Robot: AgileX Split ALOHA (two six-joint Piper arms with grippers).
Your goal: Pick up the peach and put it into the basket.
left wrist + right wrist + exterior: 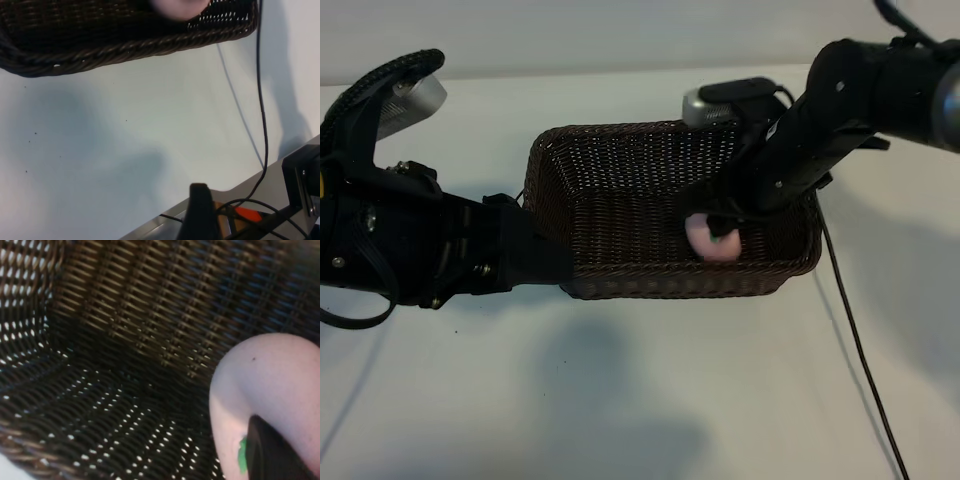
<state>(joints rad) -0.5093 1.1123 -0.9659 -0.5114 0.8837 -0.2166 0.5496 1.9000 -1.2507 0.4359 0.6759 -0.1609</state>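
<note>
The pale pink peach hangs low inside the dark brown wicker basket, near its right end. My right gripper reaches down into the basket and is shut on the peach. Seen from the right wrist, the peach rests against a dark finger, with the woven basket floor beneath. My left gripper stands open by the basket's front left corner and holds nothing. From the left wrist, one finger shows well apart from the basket rim, and the peach shows at the edge.
A thin black cable runs from the right arm across the white table toward the front edge. It also appears as a cable in the left wrist view, beside the table's edge.
</note>
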